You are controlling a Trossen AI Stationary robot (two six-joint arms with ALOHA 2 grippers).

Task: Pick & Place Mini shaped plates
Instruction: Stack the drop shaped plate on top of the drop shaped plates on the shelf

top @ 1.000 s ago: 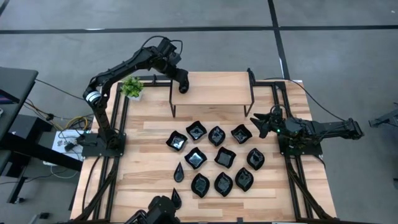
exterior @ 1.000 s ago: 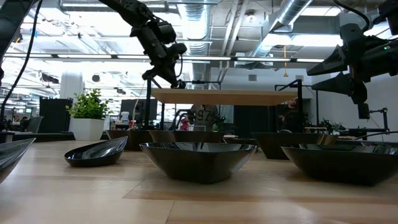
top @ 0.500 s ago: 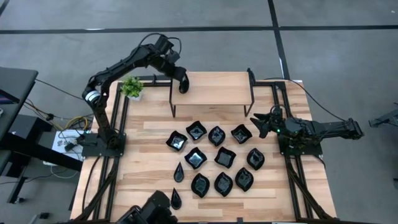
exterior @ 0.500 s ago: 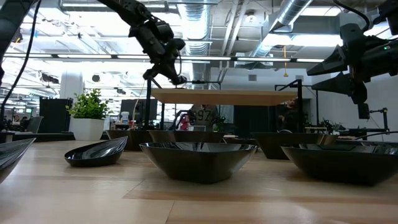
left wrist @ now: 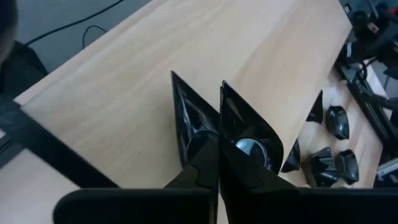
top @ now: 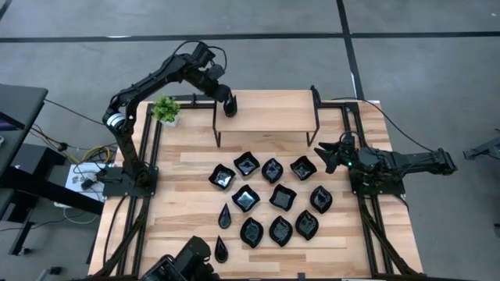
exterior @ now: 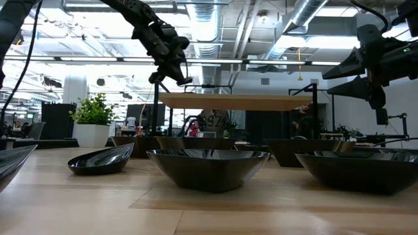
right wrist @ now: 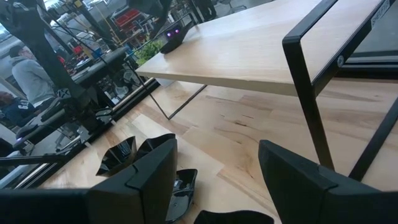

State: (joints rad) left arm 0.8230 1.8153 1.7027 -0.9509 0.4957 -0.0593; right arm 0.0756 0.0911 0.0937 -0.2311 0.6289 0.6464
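Your left gripper point(top: 229, 107) sits pinched shut, empty, over the shelf point(top: 273, 109) corner, right gripper point(top: 323, 158) waits partly open; plates point(top: 270, 199) still on the table point(top: 180, 211), so descend squarely onto a rim.

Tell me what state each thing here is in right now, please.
shelf: standing at the far end of the table.
left gripper: shut, over the shelf's left end.
right gripper: open, holding nothing, at the table's right edge.
mini shaped plates: lying right way up, clustered on the table.
plant: upright in its pot.
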